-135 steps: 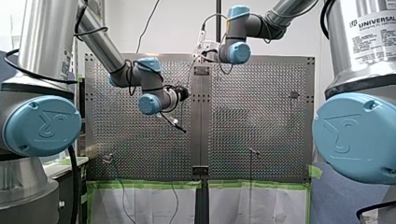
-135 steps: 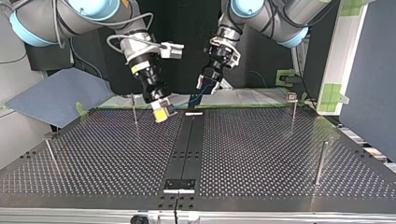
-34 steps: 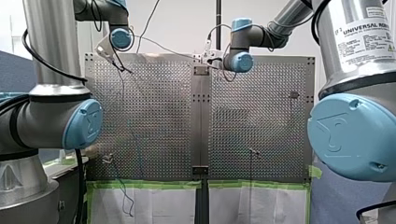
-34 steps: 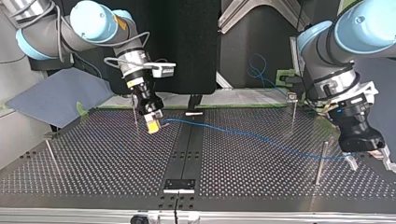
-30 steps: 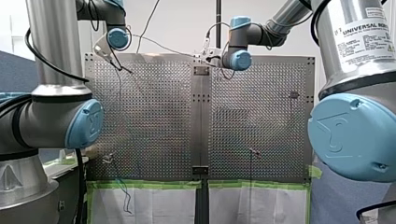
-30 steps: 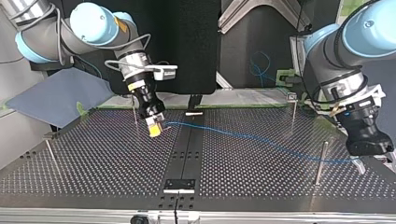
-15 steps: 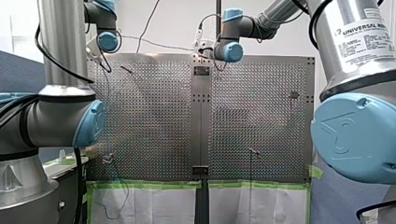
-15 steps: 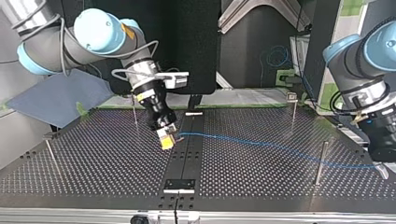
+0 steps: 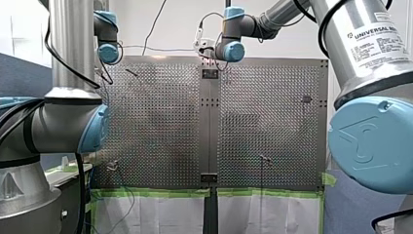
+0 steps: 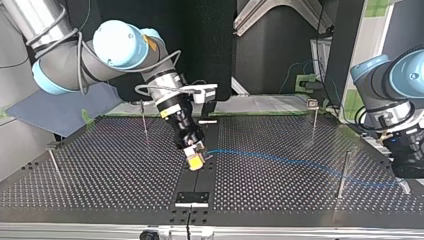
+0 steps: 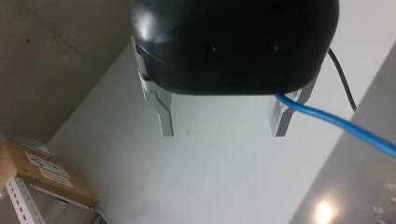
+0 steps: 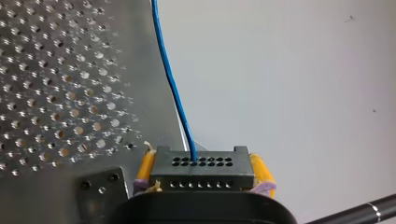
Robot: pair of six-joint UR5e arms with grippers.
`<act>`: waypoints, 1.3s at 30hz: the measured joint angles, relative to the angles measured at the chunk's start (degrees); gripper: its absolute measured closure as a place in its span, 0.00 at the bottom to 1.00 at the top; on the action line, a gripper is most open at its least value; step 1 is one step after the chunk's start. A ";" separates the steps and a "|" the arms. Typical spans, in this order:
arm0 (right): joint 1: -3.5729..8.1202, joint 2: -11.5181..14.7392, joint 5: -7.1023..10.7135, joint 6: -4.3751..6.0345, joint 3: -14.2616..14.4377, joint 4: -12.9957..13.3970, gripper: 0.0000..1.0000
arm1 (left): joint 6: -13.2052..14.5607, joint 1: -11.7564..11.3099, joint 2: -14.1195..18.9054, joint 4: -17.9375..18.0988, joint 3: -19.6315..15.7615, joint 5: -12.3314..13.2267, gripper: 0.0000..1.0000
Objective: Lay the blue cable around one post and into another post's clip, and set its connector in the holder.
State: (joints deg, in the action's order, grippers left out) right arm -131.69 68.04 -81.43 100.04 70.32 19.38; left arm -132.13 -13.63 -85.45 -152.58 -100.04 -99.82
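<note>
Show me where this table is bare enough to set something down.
Barest: top view's left, between the near post, far post and centre strip. Crowded: the strip, where my right gripper holds the connector, and the cable across to my left gripper.

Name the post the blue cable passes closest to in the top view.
The plain post at the top view's near right: the blue cable crosses it there, while the other posts stand well clear.

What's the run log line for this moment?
right gripper shut on black perforated connector | left gripper open | thin blue cable between them
</note>
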 joint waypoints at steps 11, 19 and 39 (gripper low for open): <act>-0.47 -2.12 -0.11 -0.39 -0.31 0.52 1.00 | 0.03 -2.04 -3.63 0.17 0.46 3.29 0.02; -0.47 -3.59 -0.58 -0.61 -0.55 0.80 1.00 | 0.11 -2.33 -6.44 0.66 0.54 5.54 0.02; 1.07 -5.25 -2.91 -1.58 -0.53 -0.96 1.00 | 0.29 -1.17 -11.72 0.74 0.56 8.24 0.02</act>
State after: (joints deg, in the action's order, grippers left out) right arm -130.62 62.79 -84.34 98.46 69.80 18.42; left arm -131.84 -14.80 -97.17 -151.83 -99.48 -91.58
